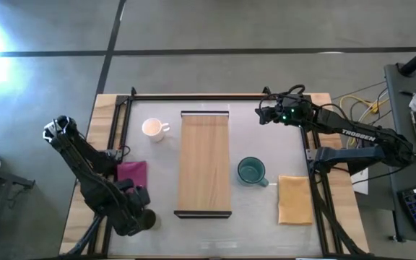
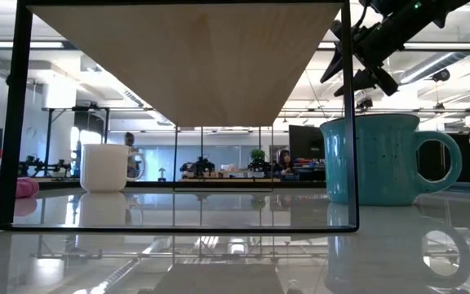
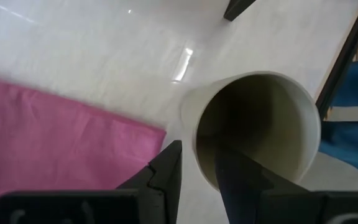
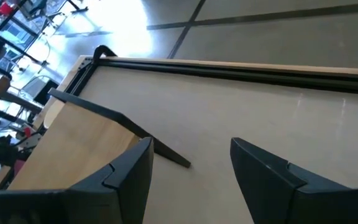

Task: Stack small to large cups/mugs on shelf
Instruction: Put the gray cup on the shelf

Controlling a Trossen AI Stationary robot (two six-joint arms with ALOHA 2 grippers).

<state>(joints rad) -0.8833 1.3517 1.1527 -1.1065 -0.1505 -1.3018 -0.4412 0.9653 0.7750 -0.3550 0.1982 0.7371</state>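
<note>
The small cup [image 3: 260, 124], pale outside and dark olive inside, is at the table's near left corner under my left gripper [image 1: 141, 217], which is not yet shut on it beside the pink cloth [image 1: 132, 172]. The white mug [image 1: 152, 128] stands on the table left of the shelf [image 1: 204, 162], a long light-wood board with dark end rails. The teal mug [image 1: 251, 171] stands right of the shelf, its handle toward the orange cloth. My right gripper [image 1: 261, 113] is open and empty, raised over the table's far right part. My left gripper is about to grasp the small cup by its rim wall [image 3: 194, 146], one finger [image 3: 241, 180] inside the cup and the other [image 3: 166, 168] outside. The cup's mouth faces the wrist camera. Its bottom is on the table.
The pink cloth [image 3: 55, 137] lies flat right beside the cup. The orange cloth [image 1: 295, 198] lies at the near right. A dark frame rail [image 1: 193, 96] runs along the table's far edge and sides. The shelf's dark end frame [image 2: 15, 122] stands in the low view.
</note>
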